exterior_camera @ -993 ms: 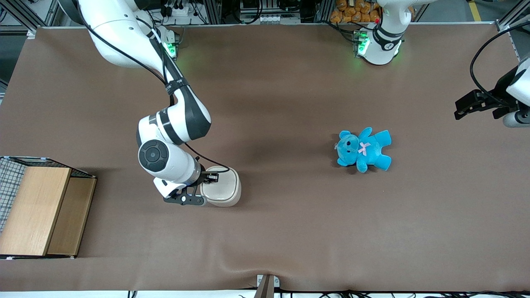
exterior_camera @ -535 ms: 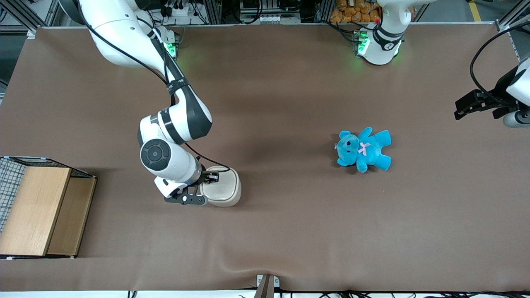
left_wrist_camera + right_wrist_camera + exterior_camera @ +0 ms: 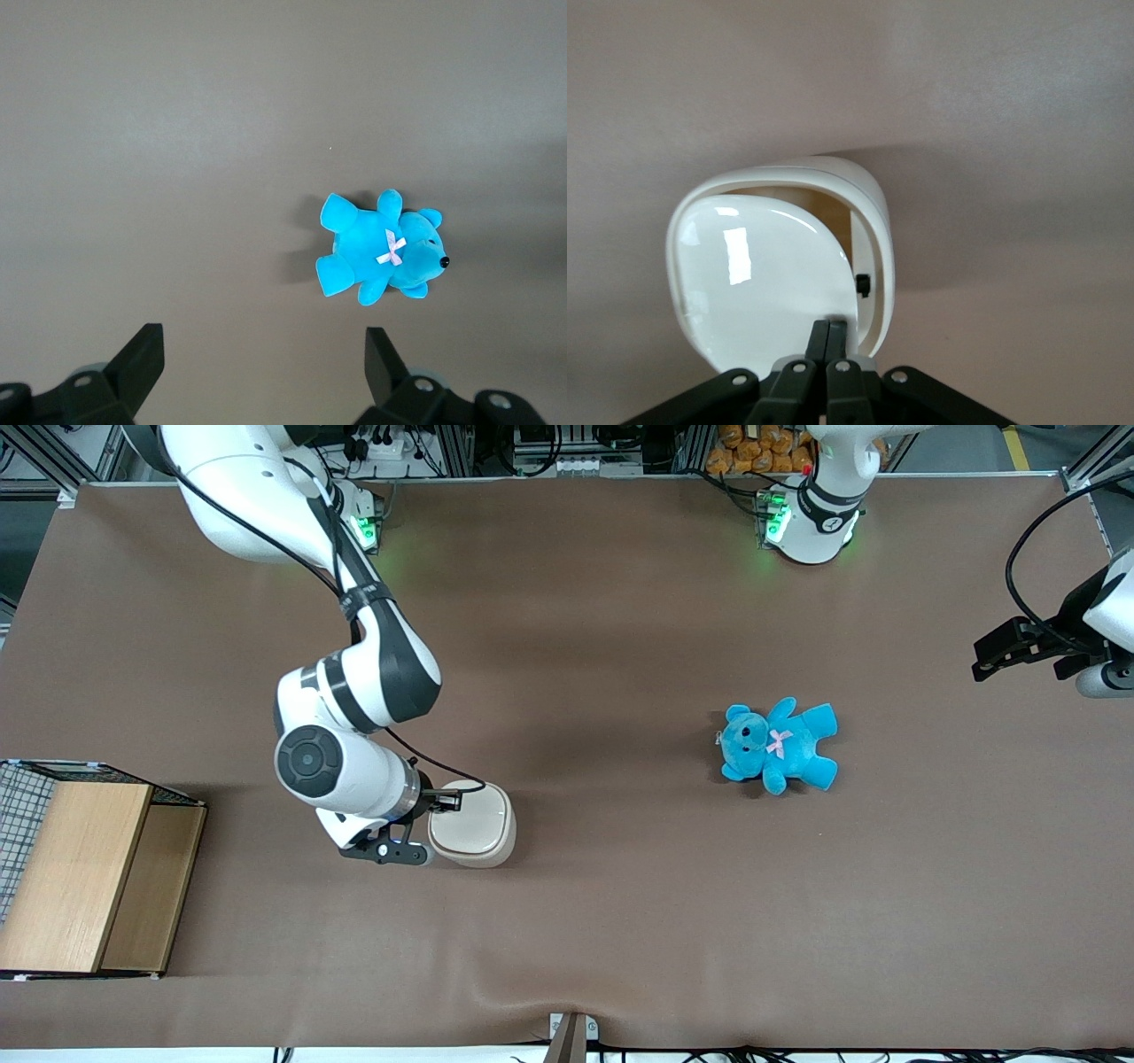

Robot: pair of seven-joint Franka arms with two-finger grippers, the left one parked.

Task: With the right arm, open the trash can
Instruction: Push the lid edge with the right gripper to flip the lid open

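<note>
No readable text, labels or numbers, perhaps too small on the arms' bases

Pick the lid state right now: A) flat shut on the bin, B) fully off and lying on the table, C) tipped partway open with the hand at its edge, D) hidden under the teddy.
C: in the right wrist view the lid of the trash can is tipped, with tan interior showing past its raised edge, and the hand, fingers together, sits at that lid's edge.

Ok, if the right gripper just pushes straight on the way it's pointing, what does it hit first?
Probably the trash can itself: the gripper, fingers together, already sits at the lid's edge, pointing almost straight down at it.
</note>
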